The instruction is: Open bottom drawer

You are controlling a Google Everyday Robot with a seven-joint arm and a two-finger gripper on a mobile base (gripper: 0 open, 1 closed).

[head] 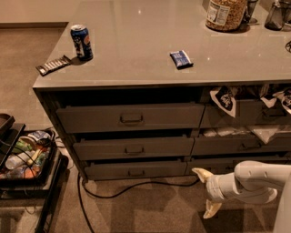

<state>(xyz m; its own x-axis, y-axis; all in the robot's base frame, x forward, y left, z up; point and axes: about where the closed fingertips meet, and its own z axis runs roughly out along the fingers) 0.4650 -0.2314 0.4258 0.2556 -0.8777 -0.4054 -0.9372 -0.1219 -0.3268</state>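
Note:
The bottom drawer is the lowest and slimmest of three dark grey drawers on the left of the counter. It has a small rectangular pull handle at its middle and stands out only slightly. My gripper is low at the right, just above the floor, to the right of this drawer and level with it. Its two pale fingers are spread apart, one fingertip up by the drawer row, the other near the carpet. It holds nothing.
A black cable runs over the carpet in front of the drawers. A black cart with bottles and packets stands at the left. On the counter are a blue can, a dark bar, a blue packet and a jar. Right drawers hold white packets.

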